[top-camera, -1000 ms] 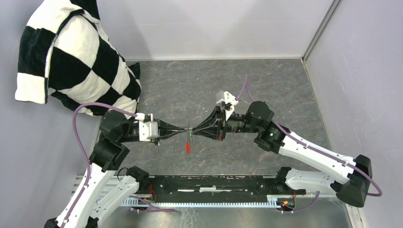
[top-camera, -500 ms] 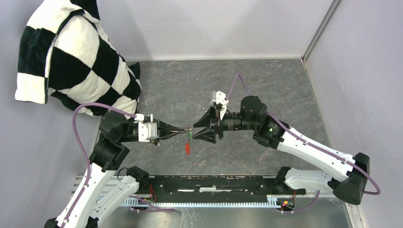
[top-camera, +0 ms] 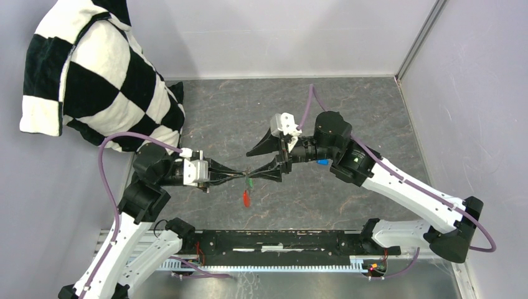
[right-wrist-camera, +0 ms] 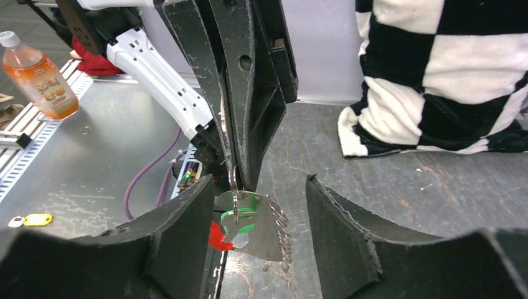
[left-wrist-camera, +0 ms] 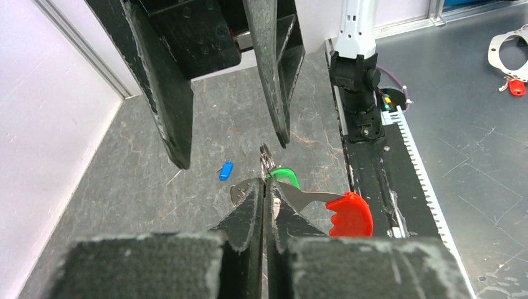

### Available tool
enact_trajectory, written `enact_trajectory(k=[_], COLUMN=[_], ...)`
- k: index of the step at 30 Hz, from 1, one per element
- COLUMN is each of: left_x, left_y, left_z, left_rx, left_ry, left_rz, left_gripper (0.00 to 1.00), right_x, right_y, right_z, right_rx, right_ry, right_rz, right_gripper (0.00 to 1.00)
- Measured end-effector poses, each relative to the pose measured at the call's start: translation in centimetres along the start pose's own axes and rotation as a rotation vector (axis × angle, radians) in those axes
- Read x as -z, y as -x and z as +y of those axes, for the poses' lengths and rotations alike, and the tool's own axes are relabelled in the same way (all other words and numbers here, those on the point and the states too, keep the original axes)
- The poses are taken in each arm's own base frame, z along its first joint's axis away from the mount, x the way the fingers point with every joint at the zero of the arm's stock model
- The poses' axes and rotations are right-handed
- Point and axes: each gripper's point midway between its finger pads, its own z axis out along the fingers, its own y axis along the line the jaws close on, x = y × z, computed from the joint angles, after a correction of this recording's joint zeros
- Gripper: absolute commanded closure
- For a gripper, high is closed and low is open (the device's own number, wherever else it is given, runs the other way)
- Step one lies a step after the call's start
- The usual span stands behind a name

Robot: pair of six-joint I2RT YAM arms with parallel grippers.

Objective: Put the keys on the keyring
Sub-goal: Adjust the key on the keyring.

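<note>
Keyring, small thin metal ring (left-wrist-camera: 266,156): held off the table, pinched between the tips of the left gripper (top-camera: 244,177), whose jaws are pressed fully together on it.

Hanging from the ring:
- small metal key with a green plastic head (left-wrist-camera: 284,177), directly under the ring
- red plastic handle (left-wrist-camera: 348,213), lowest of the bundle
- grey toothed metal blade, joined to the red handle

Second key, blue plastic head (left-wrist-camera: 225,170): lies flat on the grey marbled table (top-camera: 249,106), apart from the ring and beyond the grippers as seen from the left wrist.

Right gripper (top-camera: 252,166): faces the left gripper tip to tip, jaws well apart, nothing between the fingers. In the top view its nearer finger tip is just beside the ring; contact cannot be told.

Surroundings: black-and-white checked plush pillow (top-camera: 93,75) against the wall at the table's far left corner. Orange drink bottle (right-wrist-camera: 37,75) stands on the metal surface off the table edge.
</note>
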Motion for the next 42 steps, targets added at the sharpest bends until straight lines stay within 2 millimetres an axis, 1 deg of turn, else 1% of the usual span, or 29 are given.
enact_trajectory(k=[3,7,15,17,18,19,20,21,24,25,27,29,30,31,34,38,42], left_x=[0.0,0.0,0.0,0.0,0.0,0.0,0.0,0.0,0.0,0.0,0.0,0.0,0.0,0.0,0.1,0.2,0.3], left_y=[-0.1,-0.1,0.4,0.4,0.4,0.4,0.4,0.4,0.3,0.3,0.1,-0.4,-0.7,-0.9,-1.5,-2.5,-3.6], left_z=[0.0,0.0,0.1,0.1,0.1,0.1,0.1,0.1,0.1,0.1,0.1,0.0,0.0,0.1,0.2,0.2,-0.1], left_rx=[0.000,-0.004,-0.016,-0.017,-0.017,-0.017,-0.016,-0.015,-0.010,-0.010,-0.005,-0.002,0.002,-0.002,0.000,0.000,0.022], left_ry=[-0.001,-0.001,0.001,0.001,0.001,0.001,0.000,0.000,-0.001,-0.001,-0.003,-0.008,-0.015,-0.020,-0.038,-0.069,-0.096], left_rz=[0.002,0.002,-0.003,-0.003,-0.003,-0.003,-0.003,-0.003,0.000,0.000,0.005,0.023,0.039,0.050,0.100,0.156,0.194], left_gripper=[0.98,0.98,0.98,0.98,0.98,0.98,0.98,0.98,0.98,0.94,0.78,0.66,0.61,0.59,0.59,0.66,0.66], right_x=[-0.4,-0.5,-0.6,-0.7,-0.8,-0.9,-0.9,-1.0,-1.0,-1.0,-1.0,-0.9,-0.9,-0.9,-0.9,-0.8,-0.9], right_y=[-0.7,-0.8,-1.2,-1.5,-1.6,-1.7,-1.8,-1.8,-1.8,-1.8,-2.0,-2.5,-2.8,-3.2,-4.6,-6.6,-7.8], right_z=[0.2,0.7,1.1,1.0,1.0,0.9,0.9,1.0,1.0,1.0,0.8,0.9,0.8,0.7,0.5,0.3,0.5], right_rx=[-0.014,-0.022,-0.036,-0.040,-0.041,-0.043,-0.043,-0.040,-0.034,-0.035,-0.032,-0.036,-0.041,-0.044,-0.053,-0.059,-0.058], right_ry=[0.034,0.062,0.093,0.093,0.093,0.092,0.092,0.094,0.094,0.091,0.084,0.079,0.072,0.065,0.043,0.020,0.013], right_rz=[0.015,0.016,0.022,0.028,0.030,0.033,0.034,0.034,0.034,0.035,0.043,0.070,0.090,0.111,0.196,0.310,0.392], right_gripper=[0.46,0.54,0.60,0.67,0.72,0.79,0.91,0.99,1.00,1.00,1.00,1.00,1.00,1.00,1.00,1.00,1.00])
